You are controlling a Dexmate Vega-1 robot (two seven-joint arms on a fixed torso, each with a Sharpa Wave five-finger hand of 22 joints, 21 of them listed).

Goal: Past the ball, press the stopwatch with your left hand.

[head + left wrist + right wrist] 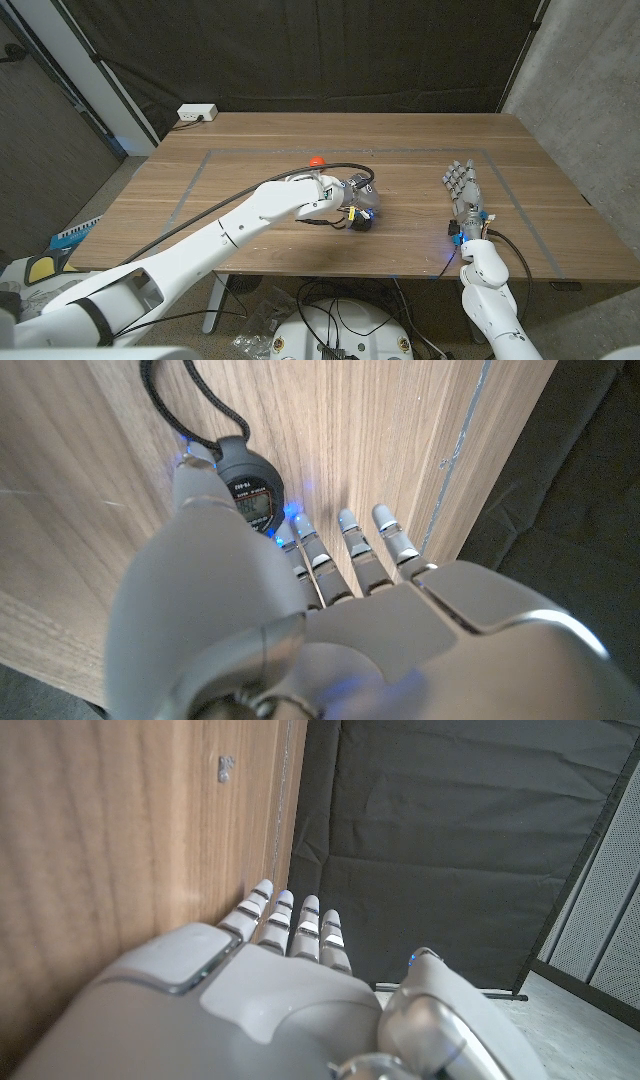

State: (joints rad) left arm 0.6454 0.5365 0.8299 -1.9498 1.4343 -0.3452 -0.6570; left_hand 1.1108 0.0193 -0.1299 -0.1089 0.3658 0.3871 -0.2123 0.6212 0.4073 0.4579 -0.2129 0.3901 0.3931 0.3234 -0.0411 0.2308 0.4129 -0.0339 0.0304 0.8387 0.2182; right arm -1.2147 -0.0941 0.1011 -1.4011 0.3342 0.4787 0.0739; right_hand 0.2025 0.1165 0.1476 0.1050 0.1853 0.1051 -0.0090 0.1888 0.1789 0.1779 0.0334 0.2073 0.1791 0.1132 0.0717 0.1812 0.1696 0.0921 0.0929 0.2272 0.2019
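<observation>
The wooden table point(300, 135) carries everything; a white power strip point(197, 113) sits at its far left corner. The left hand point(358, 200) reaches to mid-table, one fingertip point(196, 458) touching the black stopwatch point(252, 488), other fingers straight, grasping nothing. The right hand point(462, 195) stands near the right edge, fingers extended, released. The stopwatch lies mid-table toward the near edge; a small red ball point(316, 160) sits just beyond it
</observation>
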